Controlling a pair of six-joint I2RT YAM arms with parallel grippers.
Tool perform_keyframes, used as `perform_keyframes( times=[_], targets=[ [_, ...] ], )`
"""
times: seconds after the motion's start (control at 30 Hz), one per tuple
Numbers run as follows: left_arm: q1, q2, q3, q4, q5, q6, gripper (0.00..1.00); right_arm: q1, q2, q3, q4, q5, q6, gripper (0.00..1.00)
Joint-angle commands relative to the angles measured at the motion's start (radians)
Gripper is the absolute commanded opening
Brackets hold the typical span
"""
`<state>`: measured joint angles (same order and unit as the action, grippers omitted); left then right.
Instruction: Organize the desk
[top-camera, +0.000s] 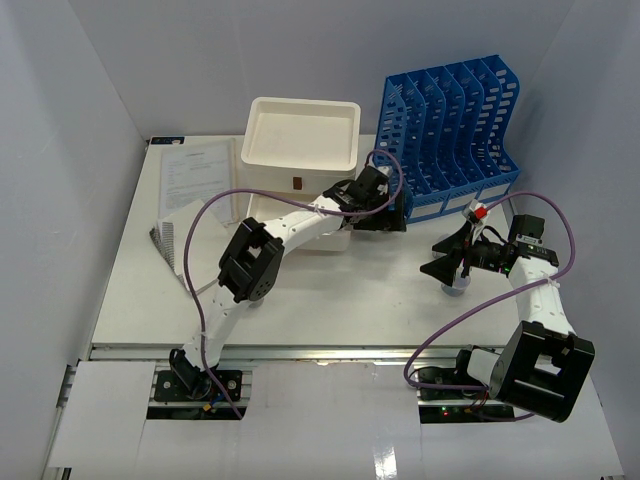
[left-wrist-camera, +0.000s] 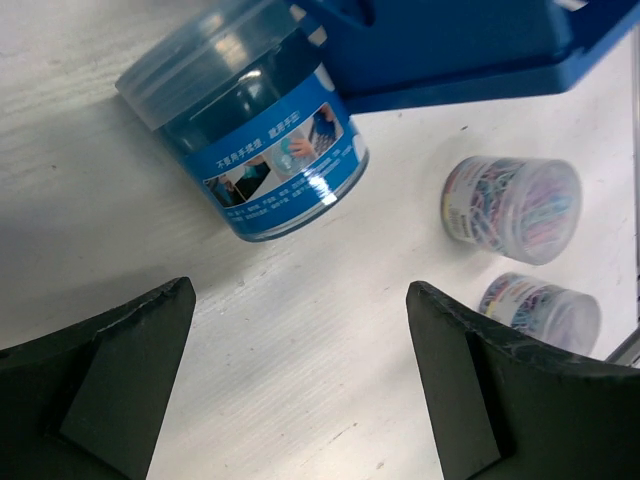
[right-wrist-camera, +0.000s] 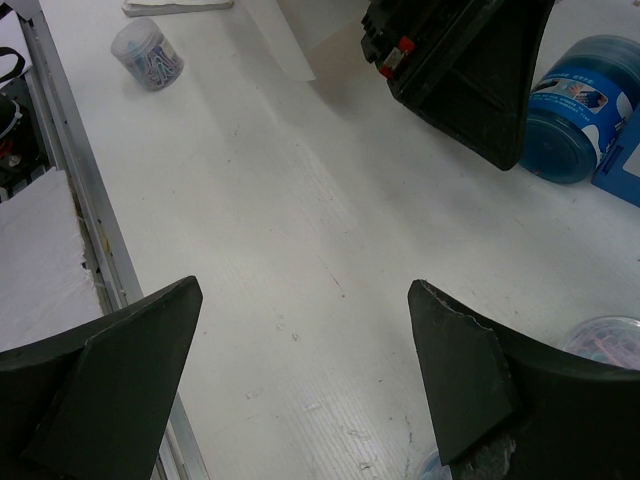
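The desk (top-camera: 350, 300) is a wide white tabletop. My left gripper (top-camera: 385, 215) hangs open just in front of the blue file rack (top-camera: 450, 130). In the left wrist view its jaws (left-wrist-camera: 300, 300) are wide apart over bare desk, short of a blue jar (left-wrist-camera: 250, 140) with a clear lid. Two clear tubs of coloured paper clips (left-wrist-camera: 510, 210) (left-wrist-camera: 540, 310) stand to the jar's right. My right gripper (top-camera: 455, 265) is open above the desk, nothing between its fingers (right-wrist-camera: 470, 370). The blue jar (right-wrist-camera: 580, 110) shows behind the left gripper's black finger (right-wrist-camera: 470, 70).
A cream drawer box (top-camera: 300, 150) with a tray top stands at the back middle. Printed sheets (top-camera: 195, 180) lie at the back left. Another clip tub (right-wrist-camera: 148, 52) stands near the metal front rail (right-wrist-camera: 60, 150). One of the first two tubs sits by my right fingertip.
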<state>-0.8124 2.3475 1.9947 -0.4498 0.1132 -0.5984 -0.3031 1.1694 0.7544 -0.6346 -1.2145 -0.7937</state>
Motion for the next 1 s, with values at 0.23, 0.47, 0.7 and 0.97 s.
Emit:
perform_keyframes(
  times=[0.23, 0.47, 0.7, 0.97],
  targets=[
    [0.004, -0.039, 0.076, 0.061, -0.152, -0.041, 0.98, -0.004, -0.015, 0.008, -0.012, -0.012, -0.018, 0.90],
    [0.004, 0.024, 0.138, 0.062, -0.227, -0.079, 0.98, -0.005, -0.016, 0.008, -0.013, -0.011, -0.019, 0.90],
    [0.004, 0.067, 0.159, 0.055, -0.272, -0.094, 0.98, -0.004, -0.018, 0.010, -0.013, -0.010, -0.021, 0.90],
    [0.004, 0.105, 0.151, 0.045, -0.291, -0.105, 0.98, -0.004, -0.014, 0.011, -0.014, -0.016, -0.021, 0.90]
  ],
)
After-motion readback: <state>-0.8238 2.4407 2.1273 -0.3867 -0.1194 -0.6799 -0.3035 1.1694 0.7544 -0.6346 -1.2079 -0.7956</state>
